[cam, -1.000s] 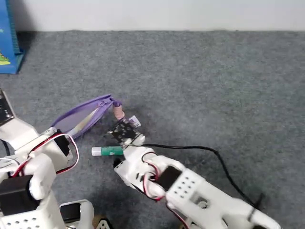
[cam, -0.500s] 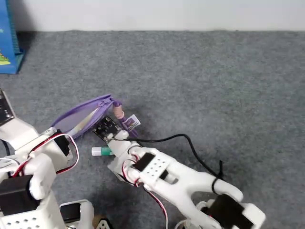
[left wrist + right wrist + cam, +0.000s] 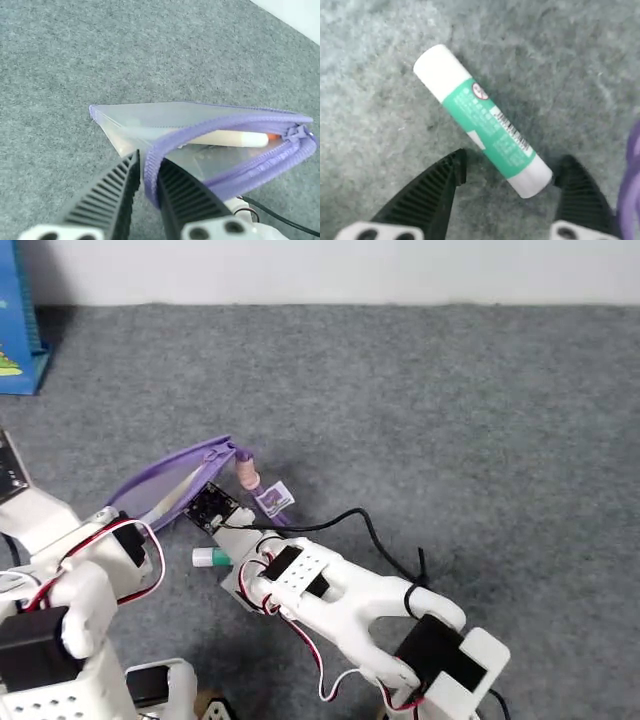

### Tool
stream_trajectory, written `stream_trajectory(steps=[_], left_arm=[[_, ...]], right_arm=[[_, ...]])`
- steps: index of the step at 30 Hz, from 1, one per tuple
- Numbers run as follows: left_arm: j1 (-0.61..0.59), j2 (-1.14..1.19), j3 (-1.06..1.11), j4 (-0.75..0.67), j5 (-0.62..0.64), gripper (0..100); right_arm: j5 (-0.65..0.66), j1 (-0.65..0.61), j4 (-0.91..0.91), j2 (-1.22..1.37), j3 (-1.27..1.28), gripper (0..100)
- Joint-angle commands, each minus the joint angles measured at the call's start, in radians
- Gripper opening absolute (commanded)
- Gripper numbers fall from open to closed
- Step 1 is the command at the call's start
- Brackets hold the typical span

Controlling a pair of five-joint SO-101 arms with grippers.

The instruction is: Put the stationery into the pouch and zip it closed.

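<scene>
1. Grey, felt-like desk (image 3: 450, 390); white wall (image 3: 330, 270) along its far edge, blue box (image 3: 15, 330) at the far corner on the left arm's side.
2. Clear pouch (image 3: 170, 485) with purple zip, lying in front of the left arm, mouth gaping; white pen (image 3: 225, 138) with an orange end inside it.
3. Left claw (image 3: 147, 160): nearly together, clamped on the pouch's (image 3: 200, 125) purple zip edge near 1 end.
4. Green-and-white glue stick (image 3: 210, 557) flat on the desk, just beside the pouch, outside it.
5. Right claw (image 3: 512, 161): spread wide, low over the glue stick (image 3: 482, 120), 1 finger on each side of its end; contact with the stick impossible to tell.
</scene>
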Motion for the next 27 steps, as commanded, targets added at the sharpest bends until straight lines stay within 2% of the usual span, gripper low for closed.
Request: stream_trajectory(steps=[1, 3, 6, 10, 17, 19, 24, 27], left_arm=[[0.0, -0.002, -0.058, 0.018, 0.008, 1], [0.0, -0.002, -0.056, 0.018, 0.008, 1], [0.0, -0.002, -0.044, 0.018, 0.008, 1], [-0.002, -0.002, -0.031, 0.018, 0.008, 1], [-0.002, -0.002, -0.031, 0.018, 0.008, 1], [-0.002, -0.002, -0.031, 0.018, 0.008, 1], [0.005, -0.002, -0.031, 0.017, 0.008, 1], [0.005, -0.002, -0.031, 0.017, 0.008, 1]], right_arm=[[0.017, 0.016, -0.001, -0.019, -0.038, 9.2], [0.017, 0.016, -0.001, -0.044, -0.021, 0.1], [0.017, 0.016, -0.001, -0.091, 0.025, 4.3], [0.02, 0.018, -0.001, -0.185, 0.112, 0.8], [0.135, 0.076, 0.012, -0.476, 0.387, 0.8], [0.153, 0.127, 0.082, -0.584, 0.434, 0.8], [0.158, 0.266, 0.418, -0.816, 0.423, 1.2], [0.152, 0.285, 0.572, -0.92, 0.405, 9.9]])
